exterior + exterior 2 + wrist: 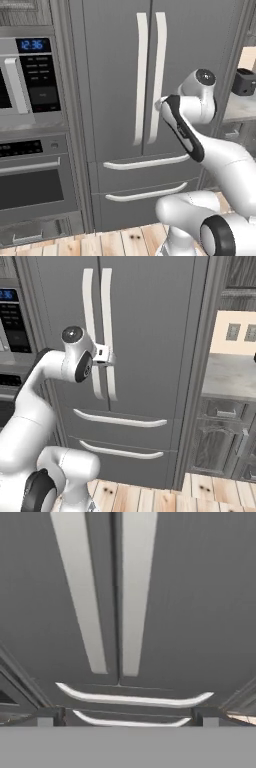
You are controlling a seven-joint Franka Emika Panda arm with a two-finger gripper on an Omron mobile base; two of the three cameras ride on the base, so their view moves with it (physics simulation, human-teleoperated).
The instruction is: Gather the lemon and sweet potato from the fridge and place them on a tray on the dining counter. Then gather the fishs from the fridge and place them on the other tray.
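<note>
Grey fridge (120, 75), both doors closed, at twelve o'clock before the hand (107, 355); fingers apart, empty, just beside the right door handle (107, 331); opening step pending: next, likely closing on that handle.

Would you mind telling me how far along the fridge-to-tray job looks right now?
Nothing looks done yet: both doors of the fridge are shut, and no food is out. In hand: the tool, open and holding nothing, is at the right door's handle, so opening the fridge is underway. Left: open it, then carry lemon, sweet potato and fish to the trays.
</note>
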